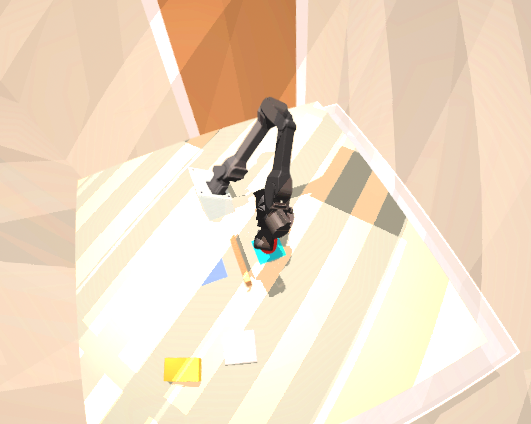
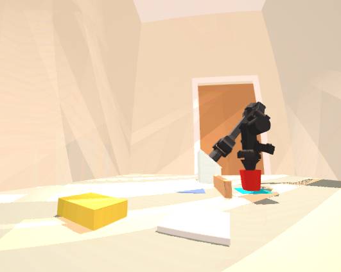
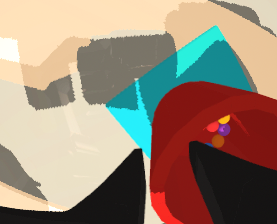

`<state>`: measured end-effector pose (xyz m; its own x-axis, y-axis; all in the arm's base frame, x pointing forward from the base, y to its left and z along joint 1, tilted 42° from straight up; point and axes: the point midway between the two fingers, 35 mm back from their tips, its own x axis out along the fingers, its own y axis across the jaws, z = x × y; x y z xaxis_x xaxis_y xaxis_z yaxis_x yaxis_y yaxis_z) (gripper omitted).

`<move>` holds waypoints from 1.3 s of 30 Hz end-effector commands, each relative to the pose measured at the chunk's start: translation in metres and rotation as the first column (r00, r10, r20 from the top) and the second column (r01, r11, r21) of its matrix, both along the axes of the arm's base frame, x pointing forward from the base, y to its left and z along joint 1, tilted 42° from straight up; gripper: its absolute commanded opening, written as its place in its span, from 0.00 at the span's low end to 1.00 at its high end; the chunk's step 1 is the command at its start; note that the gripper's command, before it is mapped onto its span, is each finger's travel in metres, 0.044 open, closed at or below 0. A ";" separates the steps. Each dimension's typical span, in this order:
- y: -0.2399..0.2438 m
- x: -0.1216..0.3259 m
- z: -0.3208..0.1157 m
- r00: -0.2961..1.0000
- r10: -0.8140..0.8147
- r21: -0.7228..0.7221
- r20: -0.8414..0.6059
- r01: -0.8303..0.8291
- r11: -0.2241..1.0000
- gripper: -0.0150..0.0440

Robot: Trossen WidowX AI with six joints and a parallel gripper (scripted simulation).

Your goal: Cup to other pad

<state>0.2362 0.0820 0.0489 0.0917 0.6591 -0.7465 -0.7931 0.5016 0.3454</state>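
The red cup [image 1: 267, 252] [image 2: 250, 179] [image 3: 178, 123] stands upright on the cyan pad [image 1: 281, 251] [image 2: 240, 190] [image 3: 189, 72]. Several coloured marbles [image 3: 219, 131] lie inside it. My gripper [image 1: 266, 238] [image 2: 250, 167] [image 3: 166, 152] hangs straight down over the cup's rim, one finger outside the wall and one inside. The fingers stand apart from the wall, so the gripper is open. The other pad [image 1: 216, 274] [image 2: 191, 191], pale blue, lies to the left beyond a wooden block [image 1: 241, 260] [image 2: 222, 186].
The wooden block stands on edge between the two pads. A yellow block [image 1: 182, 370] [image 2: 92, 208] and a flat white slab [image 1: 240, 347] [image 2: 198, 226] lie near the table's front. The arm's white base box [image 1: 215, 206] [image 2: 207, 167] stands behind the pads.
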 end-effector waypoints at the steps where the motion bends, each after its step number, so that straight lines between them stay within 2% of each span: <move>1: -0.001 0.000 0.002 1.000 0.001 0.000 0.001 -0.001 1.000 0.47; 39: -0.033 -0.005 0.032 1.000 -0.002 0.003 -0.001 0.002 1.000 0.47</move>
